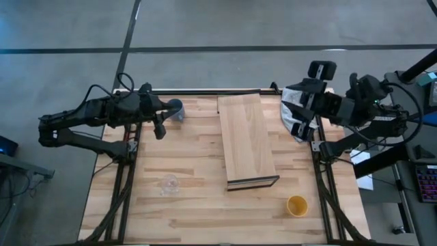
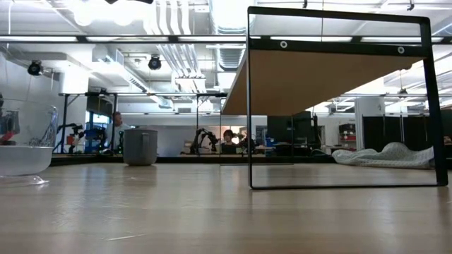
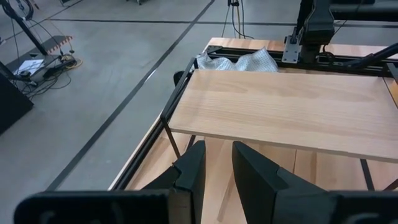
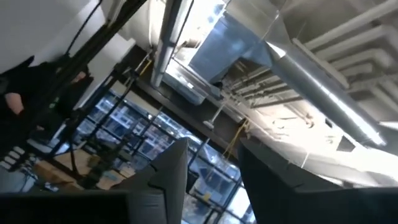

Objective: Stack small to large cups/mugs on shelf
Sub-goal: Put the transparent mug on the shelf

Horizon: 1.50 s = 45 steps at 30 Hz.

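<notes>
The blue-grey mug [image 1: 177, 109] stands on its base at the table's far left and also shows in the low view [image 2: 140, 147]. My left gripper [image 1: 166, 109] hovers open and empty just left of and above it; in the left wrist view [image 3: 217, 171] the mug is hidden. The clear glass cup [image 1: 169, 183] stands near left and shows in the low view [image 2: 25, 156]. The yellow-orange cup [image 1: 297, 205] stands near right. The shelf [image 1: 247, 140] stands mid-table on a dark frame [image 2: 251, 127]. My right gripper [image 4: 211, 165] waits open at the far right, pointing up.
A white cloth [image 1: 295, 115] lies crumpled at the table's far right edge, under the right arm, and shows in the left wrist view [image 3: 245, 60]. Bare tabletop [image 1: 191, 154] lies between the mug, the glass cup and the shelf.
</notes>
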Each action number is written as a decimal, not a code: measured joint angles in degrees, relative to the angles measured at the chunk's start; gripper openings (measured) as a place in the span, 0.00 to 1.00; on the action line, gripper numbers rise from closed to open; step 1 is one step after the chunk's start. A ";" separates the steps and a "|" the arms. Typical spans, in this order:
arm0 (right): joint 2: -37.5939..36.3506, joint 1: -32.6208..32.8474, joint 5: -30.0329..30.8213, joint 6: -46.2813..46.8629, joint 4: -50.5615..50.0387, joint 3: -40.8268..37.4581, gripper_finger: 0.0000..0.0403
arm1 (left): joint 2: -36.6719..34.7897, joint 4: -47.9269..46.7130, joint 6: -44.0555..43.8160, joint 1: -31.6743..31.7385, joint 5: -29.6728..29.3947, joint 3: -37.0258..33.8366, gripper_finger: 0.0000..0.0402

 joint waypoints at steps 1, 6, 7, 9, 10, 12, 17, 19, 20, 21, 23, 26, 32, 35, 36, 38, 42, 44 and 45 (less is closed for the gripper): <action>-0.02 0.00 0.59 0.42 0.02 0.00 0.35 | -0.02 0.00 0.00 0.00 0.00 0.00 0.16; -0.07 0.00 1.68 4.44 -0.04 0.00 0.34 | -0.33 0.06 0.00 0.00 0.02 0.00 0.16; -0.07 0.00 1.68 5.51 -0.14 0.00 0.34 | -0.33 0.16 -0.02 0.00 0.27 0.00 0.16; -0.07 0.01 1.68 7.79 -0.51 0.00 0.33 | -0.33 0.86 -0.02 0.00 1.53 0.00 0.16; -0.07 0.00 1.68 8.82 -0.60 0.00 0.33 | -0.33 1.12 -0.02 0.00 1.83 0.01 0.16; -0.09 0.00 1.70 10.72 -0.84 0.00 0.33 | -0.31 1.11 -0.03 0.00 2.17 0.24 0.16; -0.04 0.02 1.70 14.09 -0.84 0.00 0.33 | -0.22 -0.64 -1.97 0.00 2.44 1.17 0.16; -0.11 0.04 1.70 18.35 -2.23 0.00 0.33 | -0.20 -2.18 -5.74 0.00 3.29 1.86 0.16; -0.11 0.04 1.68 22.17 -3.45 0.00 0.33 | -0.20 -3.99 -7.89 0.00 4.27 2.34 0.16; -0.11 0.04 1.68 26.10 -4.94 0.00 0.33 | -0.20 -6.06 -9.76 0.00 5.86 2.83 0.16; -0.08 0.04 1.68 33.15 -7.99 0.00 0.32 | -0.20 -11.48 -13.43 0.00 9.76 3.88 0.16; -0.02 0.04 1.65 39.13 -12.51 0.00 0.32 | 0.46 -20.81 -20.55 -0.04 15.94 5.01 0.16; 0.34 0.02 1.49 40.94 -21.01 0.00 0.32 | 4.13 -34.63 -28.55 -0.93 25.35 4.17 0.16; 0.51 0.02 1.49 38.05 -23.16 0.00 0.32 | 7.15 -35.99 -28.61 -2.26 29.34 4.02 0.16; 0.57 0.02 1.49 37.81 -23.93 0.00 0.32 | 8.18 -35.73 -28.61 -2.91 30.76 4.02 0.16; 0.63 0.02 1.50 38.64 -25.21 0.00 0.32 | 10.57 -35.48 -28.61 -4.93 32.35 4.02 0.16; 1.09 0.00 1.70 39.57 -26.71 -0.01 0.32 | 15.47 -35.56 -28.37 -10.85 32.75 3.93 0.16; 1.26 0.00 1.88 39.25 -26.82 -0.04 0.32 | 17.67 -35.54 -28.41 -14.05 31.82 3.91 0.16; 1.34 0.00 1.90 38.95 -26.76 -0.04 0.32 | 18.54 -35.52 -28.54 -15.62 31.51 3.83 0.16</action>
